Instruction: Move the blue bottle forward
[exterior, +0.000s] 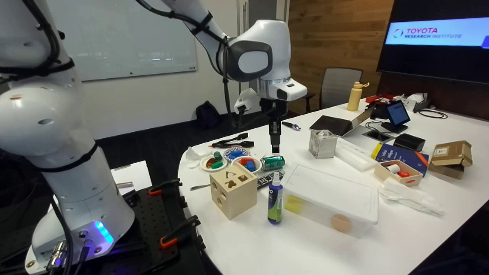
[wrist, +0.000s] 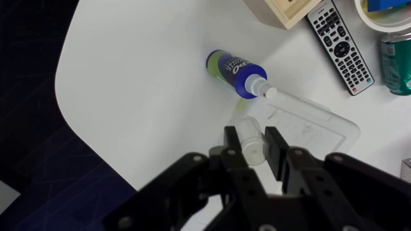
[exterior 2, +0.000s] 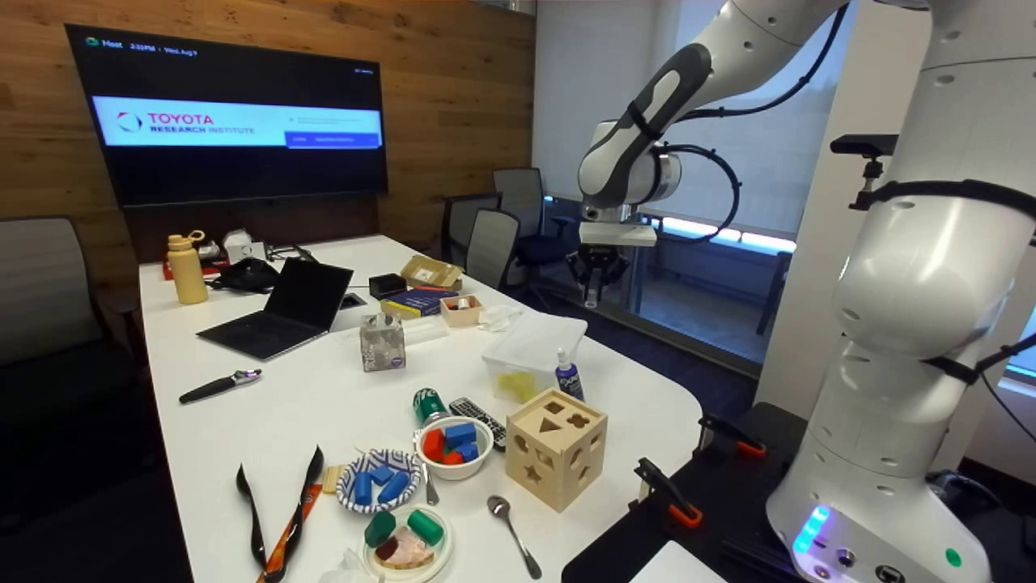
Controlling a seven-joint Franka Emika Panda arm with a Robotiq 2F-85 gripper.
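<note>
Screen (exterior 2: 235, 121): TOYOTA RESEARCH INSTITUTE; remote (wrist: 342, 48): NEC; bottle (exterior 2: 570, 380): EXPO

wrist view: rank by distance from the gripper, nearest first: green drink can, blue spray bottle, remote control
1. Blue spray bottle: standing just up-frame from the gripper.
2. Remote control: lying toward the upper right of the frame.
3. Green drink can: at the right edge of the frame, past the remote.

Tabletop Layout

The gripper (exterior 2: 593, 298) points downward, clear of the white table (exterior 2: 299, 409). The blue spray bottle (exterior 2: 569, 380) stands upright at the right beside the clear plastic bin (exterior 2: 536, 334), its lower part hidden by the wooden shape sorter (exterior 2: 558, 452). Left of the sorter, a white bowl (exterior 2: 453, 472) holds red and blue blocks (exterior 2: 460, 434). Far left: open laptop (exterior 2: 307, 298).
</note>
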